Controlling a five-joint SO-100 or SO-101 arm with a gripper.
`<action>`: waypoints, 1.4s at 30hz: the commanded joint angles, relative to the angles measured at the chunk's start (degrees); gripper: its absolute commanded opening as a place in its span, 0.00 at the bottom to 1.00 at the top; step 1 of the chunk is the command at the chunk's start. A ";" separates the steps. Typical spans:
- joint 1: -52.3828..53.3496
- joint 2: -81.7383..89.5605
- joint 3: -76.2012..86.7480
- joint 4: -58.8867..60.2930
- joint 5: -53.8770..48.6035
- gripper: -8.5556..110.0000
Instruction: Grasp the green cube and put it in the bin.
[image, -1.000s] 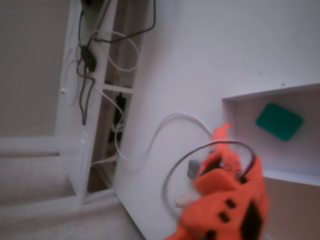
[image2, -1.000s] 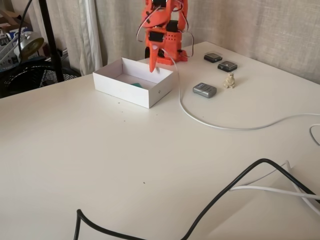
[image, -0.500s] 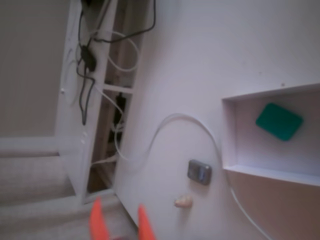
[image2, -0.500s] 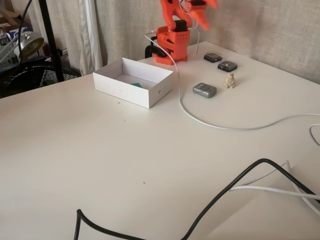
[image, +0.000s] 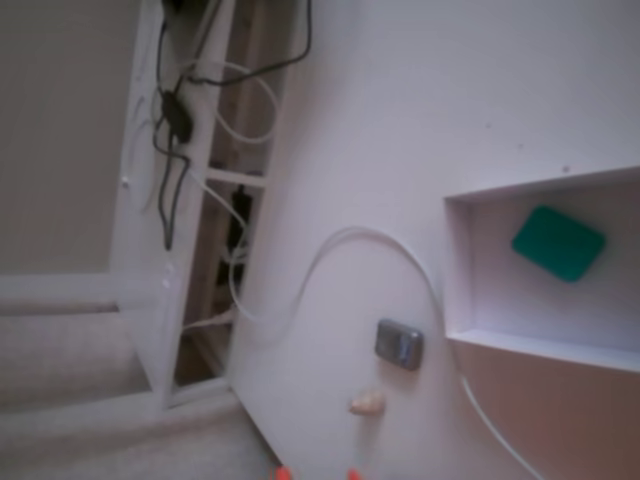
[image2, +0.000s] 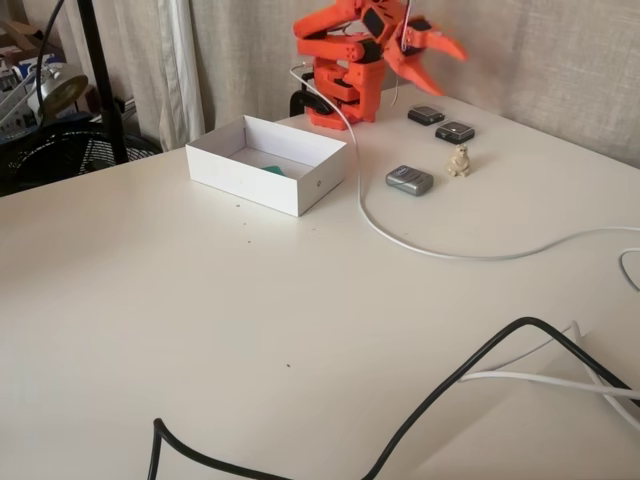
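The green cube (image: 558, 243) lies flat on the floor of the white bin (image: 455, 270), free of the arm. From the lower-angle fixed view only a sliver of the cube (image2: 273, 170) shows over the wall of the bin (image2: 300, 190). My orange gripper (image2: 445, 72) is held up in the air at the back, right of the bin and above the small dark devices, open with nothing between its fingers. In the view from above, only the two orange fingertips (image: 283, 473) of the gripper (image: 317, 474) poke in at the bottom edge.
A grey metallic object (image2: 409, 180) and a cream lump (image2: 459, 160) sit right of the bin, with two dark devices (image2: 441, 123) behind them. A white cable (image2: 420, 245) curves across the table. A black cable (image2: 470, 370) lies near the front.
The arm lifted away from above the bin, folded back and swung to the right. The gripper now points right, held open. The green cube stayed in the bin.
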 joint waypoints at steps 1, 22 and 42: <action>-0.09 0.97 1.67 0.62 -0.35 0.31; -0.09 0.97 4.92 5.27 -2.90 0.00; 0.00 0.97 4.83 5.27 -2.90 0.00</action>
